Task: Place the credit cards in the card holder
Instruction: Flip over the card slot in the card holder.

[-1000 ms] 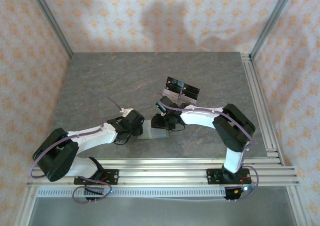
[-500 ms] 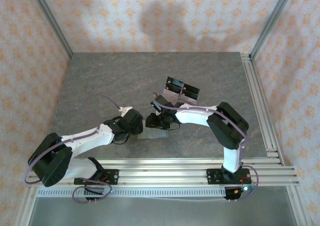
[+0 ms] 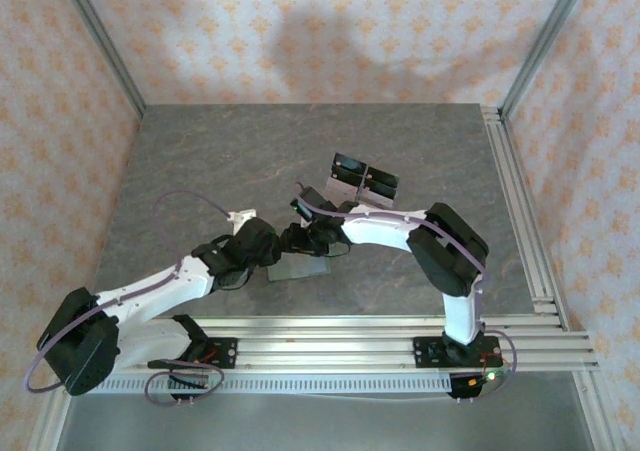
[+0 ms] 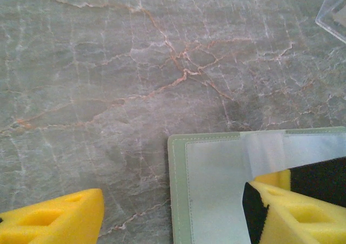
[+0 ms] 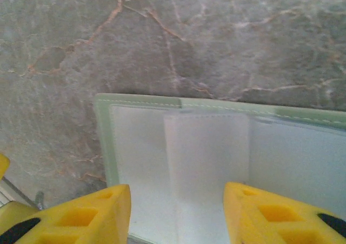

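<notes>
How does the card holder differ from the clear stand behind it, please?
The card holder is sage green with a pale grey inside; the stand is clear plastic with black panels. The card holder lies open and flat toward the near edge; the stand sits farther back. Both rest on the grey table.

Overhead camera, high behind both arms, looks down over the whole grey bench (image 3: 200,161). Each wrist camera faces down at the bench from very close, its own yellow fingers (image 4: 54,219) along the lower edge. Both wrist views share the open card holder (image 4: 211,184), which appears small from overhead.
</notes>
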